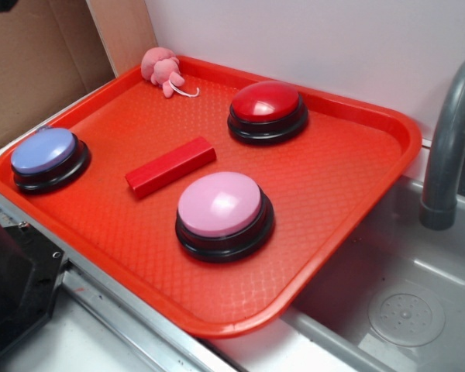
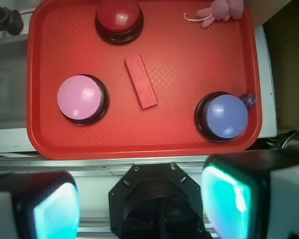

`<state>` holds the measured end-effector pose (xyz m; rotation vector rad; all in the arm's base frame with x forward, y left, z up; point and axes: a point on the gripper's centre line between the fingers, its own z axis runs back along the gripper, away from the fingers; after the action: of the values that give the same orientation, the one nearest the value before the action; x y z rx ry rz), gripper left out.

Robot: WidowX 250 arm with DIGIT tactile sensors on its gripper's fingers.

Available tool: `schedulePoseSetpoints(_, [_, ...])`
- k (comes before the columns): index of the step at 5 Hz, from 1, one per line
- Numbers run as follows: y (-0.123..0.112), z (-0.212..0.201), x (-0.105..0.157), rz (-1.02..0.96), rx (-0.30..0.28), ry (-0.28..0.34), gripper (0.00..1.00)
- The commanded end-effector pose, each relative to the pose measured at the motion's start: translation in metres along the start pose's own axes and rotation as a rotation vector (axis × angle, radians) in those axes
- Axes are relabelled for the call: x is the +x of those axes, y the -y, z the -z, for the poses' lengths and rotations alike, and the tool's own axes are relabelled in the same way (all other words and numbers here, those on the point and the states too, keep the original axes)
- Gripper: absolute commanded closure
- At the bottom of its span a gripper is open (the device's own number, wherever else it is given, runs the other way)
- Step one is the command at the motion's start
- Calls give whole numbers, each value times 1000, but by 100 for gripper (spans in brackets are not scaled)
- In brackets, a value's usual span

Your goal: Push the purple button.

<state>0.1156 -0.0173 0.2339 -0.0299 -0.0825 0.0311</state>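
The purple button (image 1: 44, 151) has a domed periwinkle cap on a black base and sits at the red tray's (image 1: 333, 186) edge nearest the robot. A red block (image 1: 170, 166) lies beside it. The gripper (image 2: 144, 199) hangs above, fingers spread apart, touching nothing.

Purple button (image 1: 44, 151) (image 2: 226, 116): periwinkle dome on black base, upright, unpressed, at tray's 9 o'clock edge in the exterior view.

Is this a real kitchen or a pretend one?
Probably a pretend kitchen set up for a robot. A grey sink with a grey tap sits beside a red tray holding the purple button and other big buttons, with cardboard behind.
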Motion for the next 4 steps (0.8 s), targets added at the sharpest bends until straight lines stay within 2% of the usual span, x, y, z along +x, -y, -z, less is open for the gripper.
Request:
schedulePoseSetpoints(1, [0,0,0,0,0,0,0])
schedulePoseSetpoints(2, [-43,43,12,-254,-4,-70,0])
schedulePoseSetpoints(3, [-66,73,18,-436,35,-46,0])
schedulePoseSetpoints(4, [-82,98,27,-443,124,-61,0])
